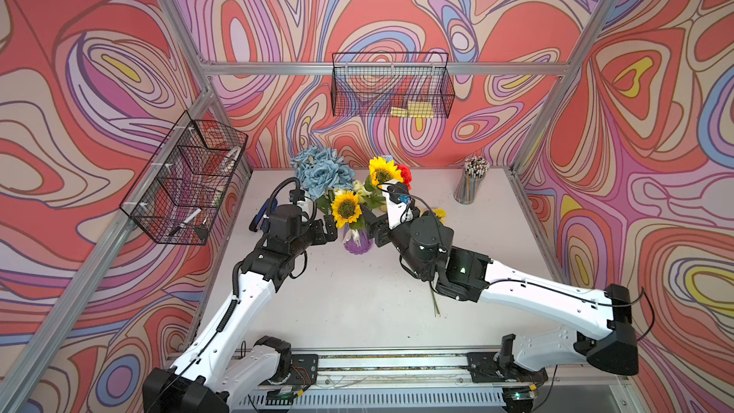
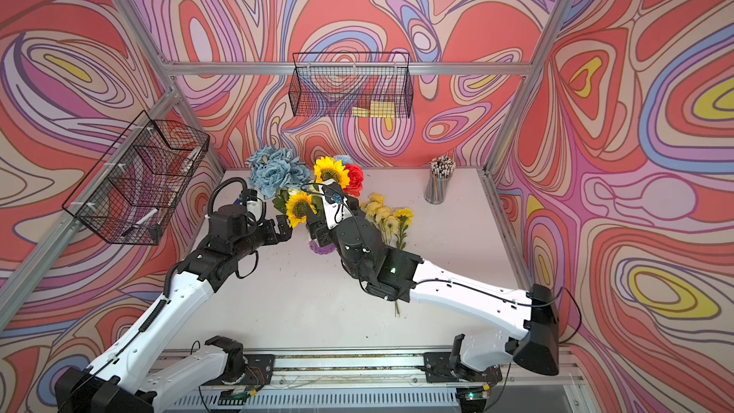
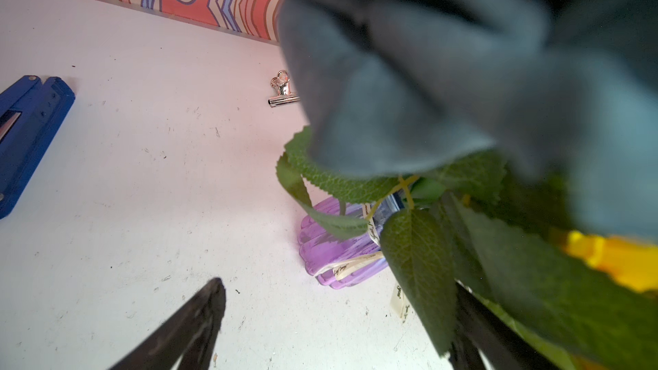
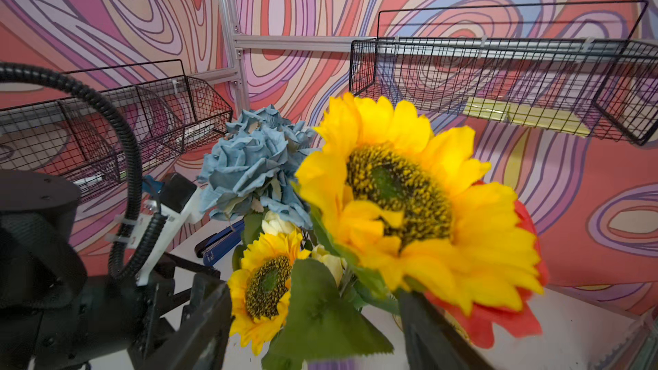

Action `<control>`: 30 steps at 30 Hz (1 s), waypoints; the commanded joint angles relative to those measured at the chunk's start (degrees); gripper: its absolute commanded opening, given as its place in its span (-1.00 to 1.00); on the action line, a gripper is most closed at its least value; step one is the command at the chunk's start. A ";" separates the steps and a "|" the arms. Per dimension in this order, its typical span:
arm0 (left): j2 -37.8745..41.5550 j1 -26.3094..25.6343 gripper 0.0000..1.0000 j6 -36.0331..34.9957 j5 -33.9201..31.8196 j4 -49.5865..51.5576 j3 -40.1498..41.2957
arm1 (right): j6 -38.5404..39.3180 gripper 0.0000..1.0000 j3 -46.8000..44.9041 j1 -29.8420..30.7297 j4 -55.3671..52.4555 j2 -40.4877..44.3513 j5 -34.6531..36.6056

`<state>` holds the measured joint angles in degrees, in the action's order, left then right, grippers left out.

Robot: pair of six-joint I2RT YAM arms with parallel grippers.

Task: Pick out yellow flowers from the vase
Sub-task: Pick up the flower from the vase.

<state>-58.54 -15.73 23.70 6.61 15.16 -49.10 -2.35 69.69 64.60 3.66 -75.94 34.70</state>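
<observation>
"Top views first: where is the vase?"

"The small purple vase (image 1: 359, 247) stands on the white table (image 1: 337, 311), about mid-table, between the two arms. Two sunflowers (image 1: 346, 208) rise from it, together with blue roses (image 1: 321, 172), a red rose (image 1: 405, 174) and pale cream buds (image 4: 276, 223)."

"Are any yellow flowers outside it?"

"Yes. In a top view, a spray of yellow roses (image 2: 377, 208) and a yellow carnation (image 2: 404, 214) lie flat on the table near the vase, on the robot's right. Their stems run under the right arm."

"What are the pincers doing?"

"The left gripper (image 3: 338, 282) hangs just beside the vase on its left. Its fingers (image 3: 199, 315) are spread wide, and green leaves hang in the gap. The right gripper (image 4: 309, 288) is at the vase's other side, up among the flower heads, with its fingers (image 4: 427, 332) also apart. A sunflower leaf and stems sit between them. Whether they touch the fingers, I cannot tell."

"Anything else on the table?"

"A clear cup of pencils (image 1: 472, 184) stands near the far right corner. In the left wrist view, a blue stapler (image 3: 28, 137) and a silver clip (image 3: 283, 90) lie on the table."
</observation>
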 commanded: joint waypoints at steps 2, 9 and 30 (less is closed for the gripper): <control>0.32 0.28 0.89 -0.61 0.51 -1.06 -0.84 | -3.27 0.49 -3.62 0.18 -2.13 4.02 -2.20; -0.30 0.34 0.89 -0.82 0.33 -1.24 -0.51 | -0.54 0.49 -4.22 0.22 -0.90 3.07 1.15; -0.07 0.43 0.89 -0.85 0.69 -1.11 -0.68 | 1.98 0.48 6.17 -4.64 -2.02 -5.03 -1.05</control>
<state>-58.74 -15.68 23.59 6.98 15.14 -49.10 -0.60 73.56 60.42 2.81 -79.37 35.92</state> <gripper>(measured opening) 0.946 0.740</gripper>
